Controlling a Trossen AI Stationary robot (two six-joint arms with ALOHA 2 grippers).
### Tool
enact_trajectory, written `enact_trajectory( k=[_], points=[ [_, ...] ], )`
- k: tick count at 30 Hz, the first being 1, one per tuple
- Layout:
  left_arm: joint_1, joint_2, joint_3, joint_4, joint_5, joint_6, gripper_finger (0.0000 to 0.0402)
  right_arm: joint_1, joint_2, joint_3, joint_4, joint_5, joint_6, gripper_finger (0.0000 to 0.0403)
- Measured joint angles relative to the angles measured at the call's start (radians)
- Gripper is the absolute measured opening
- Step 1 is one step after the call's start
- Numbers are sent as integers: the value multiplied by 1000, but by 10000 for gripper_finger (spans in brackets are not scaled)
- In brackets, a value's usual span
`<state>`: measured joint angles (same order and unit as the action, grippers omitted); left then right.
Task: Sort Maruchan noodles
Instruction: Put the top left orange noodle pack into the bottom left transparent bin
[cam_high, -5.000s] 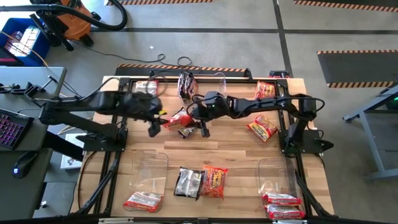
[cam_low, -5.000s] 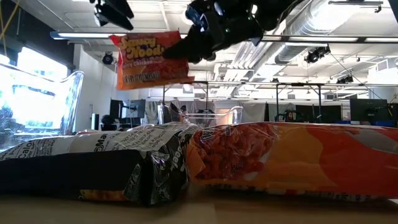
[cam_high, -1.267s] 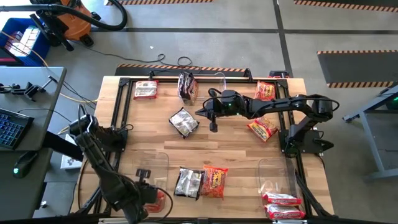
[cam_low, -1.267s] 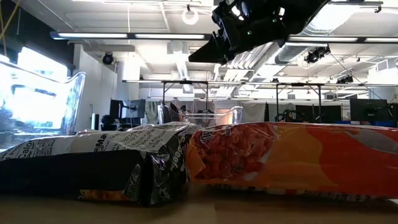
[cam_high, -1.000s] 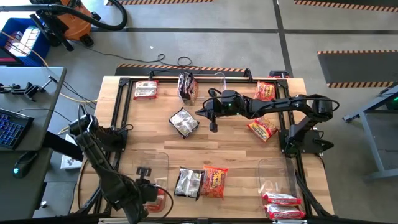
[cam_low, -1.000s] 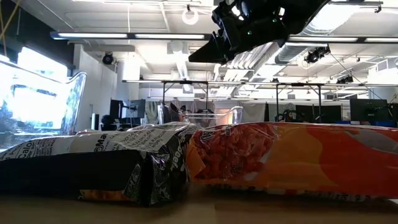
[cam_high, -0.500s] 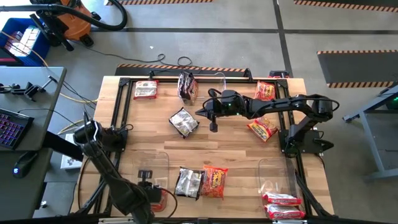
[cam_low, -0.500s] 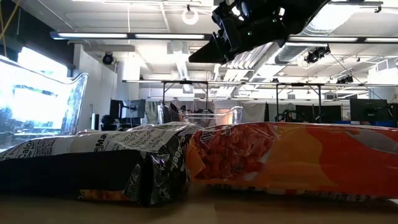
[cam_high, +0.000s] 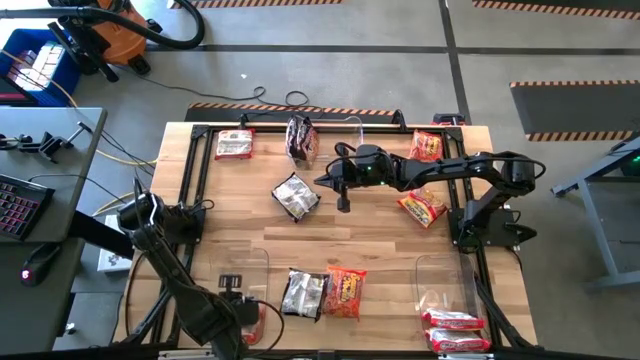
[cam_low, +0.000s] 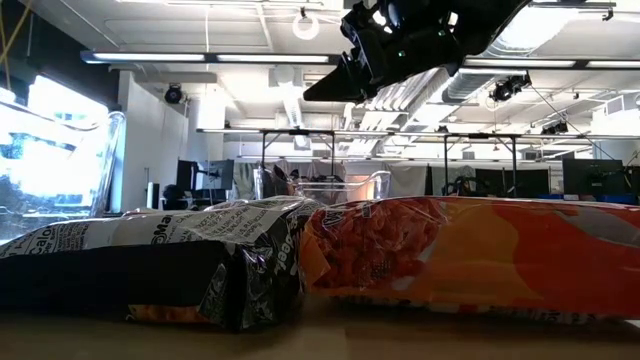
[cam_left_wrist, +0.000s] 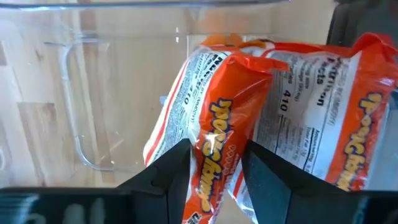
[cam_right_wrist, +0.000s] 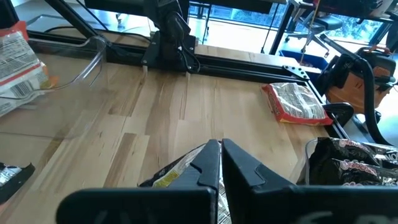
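The left hand (cam_left_wrist: 208, 171) reaches into a clear bin (cam_high: 243, 262), fingers parted around an orange noodle packet (cam_left_wrist: 214, 134); the right hand (cam_high: 343, 200) hovers, pinched closed and empty, mid-table (cam_high: 370, 235).

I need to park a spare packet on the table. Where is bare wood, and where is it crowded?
Bare wood lies left of the silver packet, and between it and the front pair. Crowded: the clear bin where the left pincer is, the back edge near the dark packet, and around the right pincer.
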<state>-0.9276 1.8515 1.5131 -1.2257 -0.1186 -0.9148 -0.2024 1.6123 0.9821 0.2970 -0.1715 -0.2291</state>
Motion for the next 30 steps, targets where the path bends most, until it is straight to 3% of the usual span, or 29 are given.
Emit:
enact_trajectory(
  k=[5, 12, 21, 30],
  points=[
    [0, 0, 0, 1, 56, 0, 126, 0, 0, 0, 0, 0, -3, 0],
    [0, -4, 0, 33, 87, -17, 76, 0, 0, 0, -1, 0, -7, 0],
    [40, -116, 0, 72, -8, -69, 9, 0, 0, 0, -1, 0, -14, 0],
    [53, -106, -64, 167, 55, -79, 1, 0, 0, 0, -7, -2, -25, 0]
  ],
)
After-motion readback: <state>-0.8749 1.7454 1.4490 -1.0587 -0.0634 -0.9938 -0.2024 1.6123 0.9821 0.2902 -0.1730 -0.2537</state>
